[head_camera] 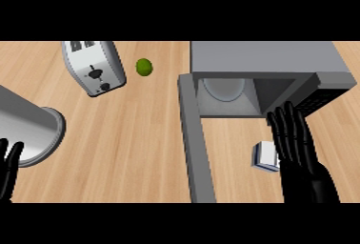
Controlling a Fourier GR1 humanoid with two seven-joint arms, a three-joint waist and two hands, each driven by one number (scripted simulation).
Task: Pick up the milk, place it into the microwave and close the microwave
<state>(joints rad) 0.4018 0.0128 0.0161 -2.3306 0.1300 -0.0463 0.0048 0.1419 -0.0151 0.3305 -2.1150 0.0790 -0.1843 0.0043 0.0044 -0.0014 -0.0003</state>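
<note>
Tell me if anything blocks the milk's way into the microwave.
Nothing visible does. The milk sits on the counter just in front of the microwave's open cavity, right of the swung-out door. The right hand, fingers straight, overlaps the milk's right edge.

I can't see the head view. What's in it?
The right hand, open, is by the milk on the counter, before the open microwave. A toaster, a green fruit and a grey cylinder sit left; the left hand rests at the edge.
</note>
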